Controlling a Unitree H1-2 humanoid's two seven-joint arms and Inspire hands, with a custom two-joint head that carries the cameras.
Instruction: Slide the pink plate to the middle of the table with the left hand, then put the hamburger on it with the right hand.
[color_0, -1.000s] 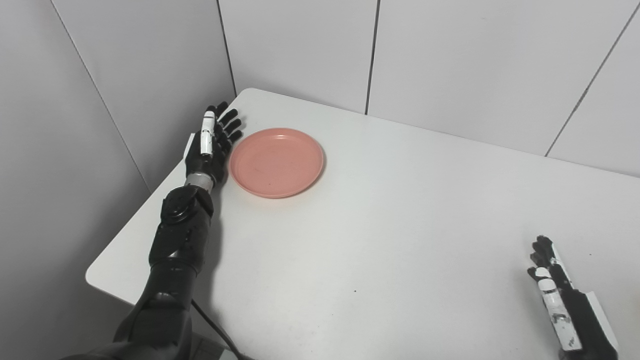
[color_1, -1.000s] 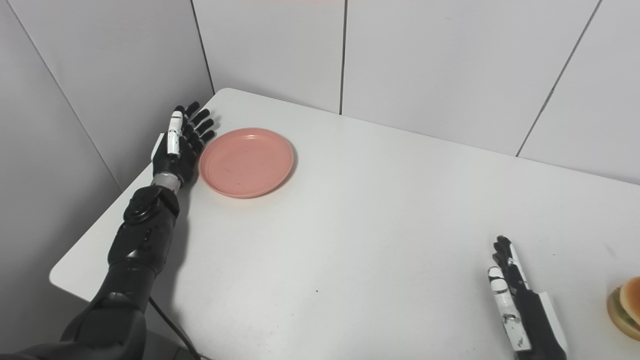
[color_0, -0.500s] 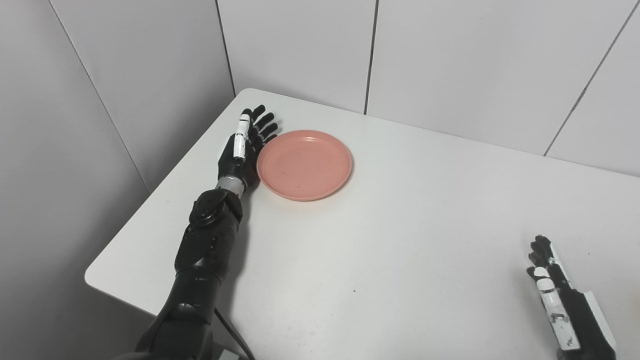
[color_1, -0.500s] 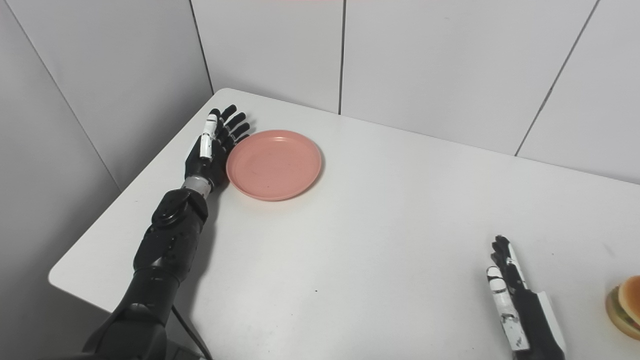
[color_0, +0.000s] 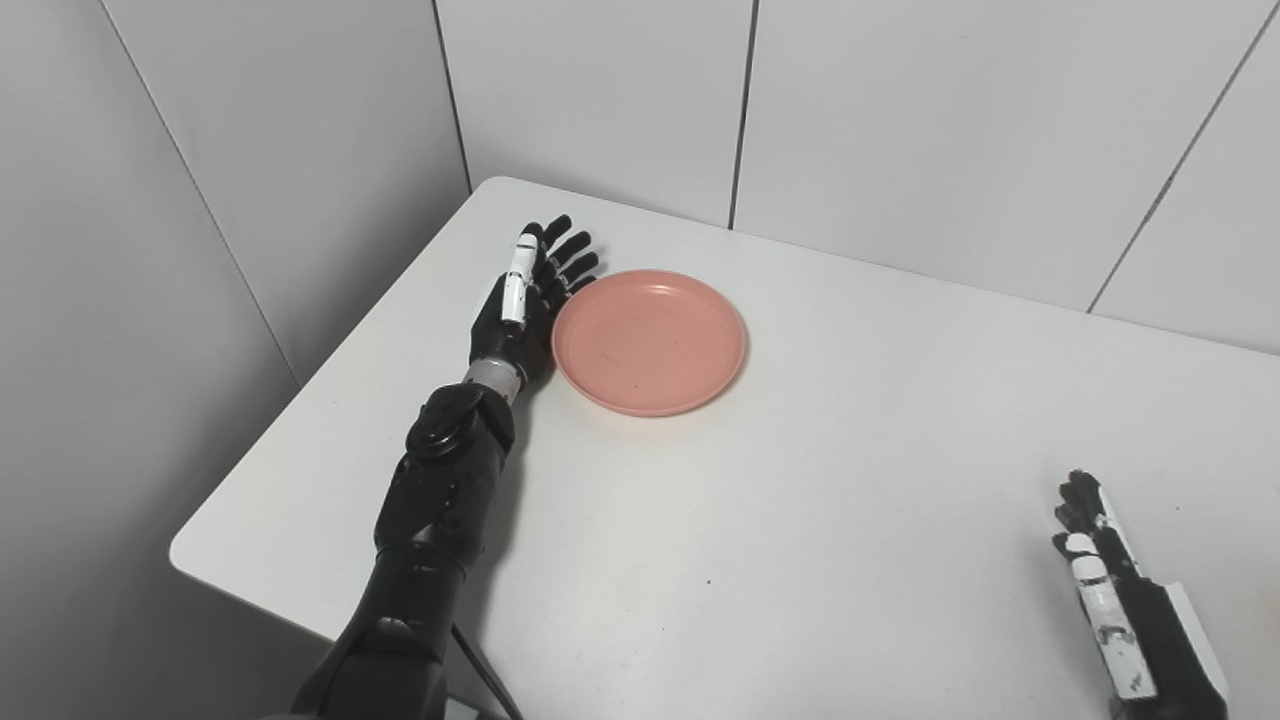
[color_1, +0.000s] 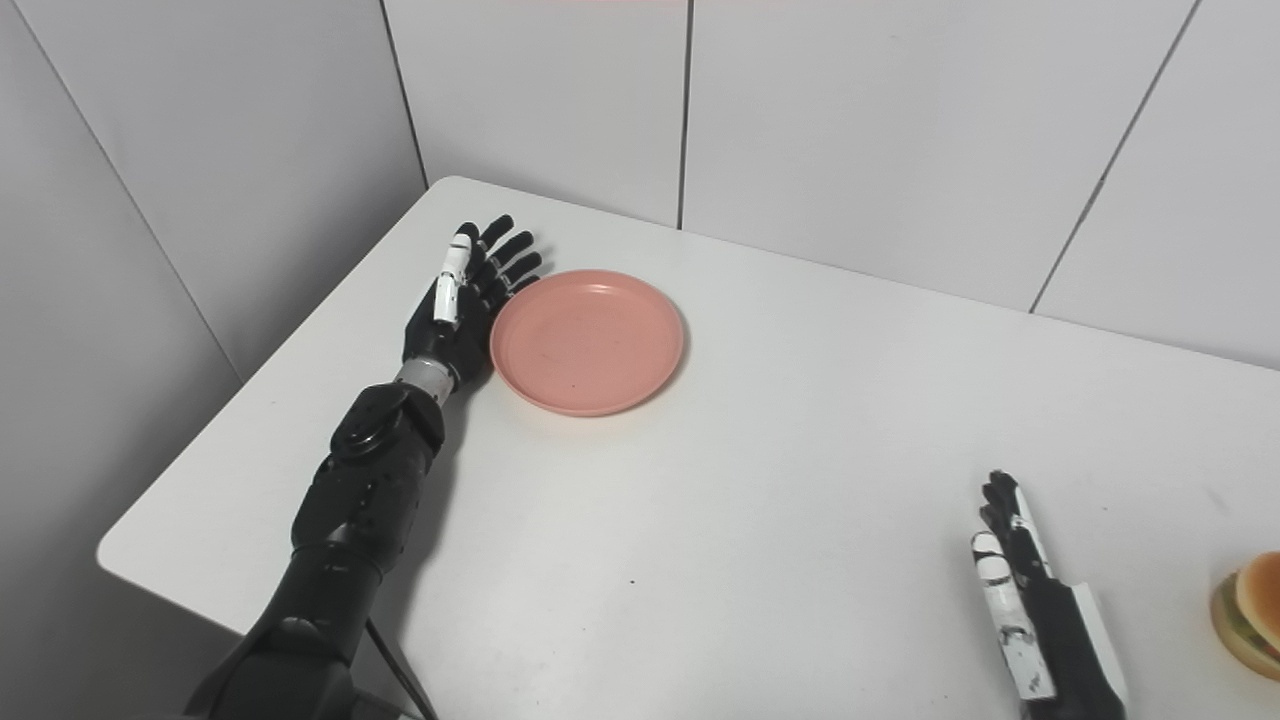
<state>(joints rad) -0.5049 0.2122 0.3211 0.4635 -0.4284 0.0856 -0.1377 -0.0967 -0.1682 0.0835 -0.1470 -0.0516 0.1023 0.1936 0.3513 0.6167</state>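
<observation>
Now my left hand (color_0: 520, 300) stands flat, fingers spread, its edge against the pink plate (color_0: 650, 340) at the table's (color_0: 800, 520) far left. Stiff, light and probably slippery, it should slide from the rim. My right hand (color_1: 1035, 610) lies open, empty, near the hamburger (color_1: 1250, 612).

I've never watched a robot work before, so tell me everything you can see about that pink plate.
The pink plate is round and shallow with a low raised rim, smooth and matte like plastic, and empty but for a few tiny dark specks. It lies flat and upright on the white table, toward the far left. The left hand, open with fingers straight, stands edge-on against its left rim. Nothing else touches it.
</observation>
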